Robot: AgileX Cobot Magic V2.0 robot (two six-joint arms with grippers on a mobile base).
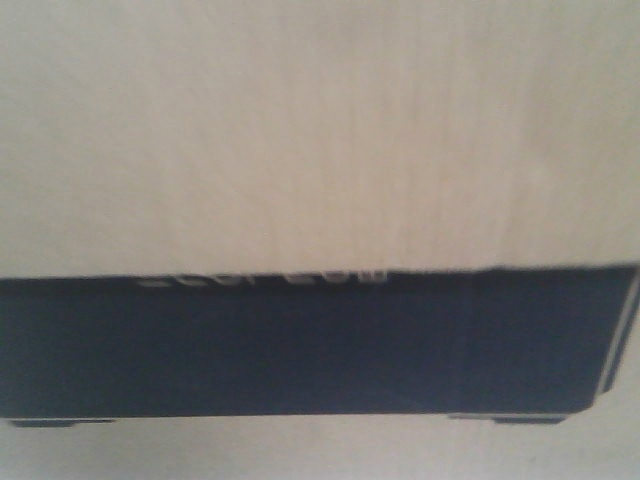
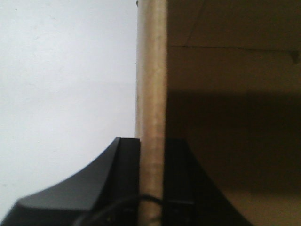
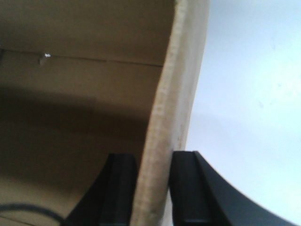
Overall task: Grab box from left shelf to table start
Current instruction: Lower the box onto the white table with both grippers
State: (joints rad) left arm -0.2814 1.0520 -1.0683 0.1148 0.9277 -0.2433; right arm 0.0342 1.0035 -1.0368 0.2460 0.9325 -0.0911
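Left gripper [image 2: 153,155] clamps a cardboard wall of the box [image 1: 320,150], one finger inside and one outside. Right gripper [image 3: 155,162] grips the opposite wall likewise. Box hangs between the arms, tight against the front view, black panel [image 1: 300,345] low. What lies under it we cannot tell. We judge it light, since what shows inside is bare. Corrugated walls are stiff but thin and the right one bows, so rim holds may flex. Outside both walls we see only a pale surface [image 2: 66,70]. Room ahead is hidden.
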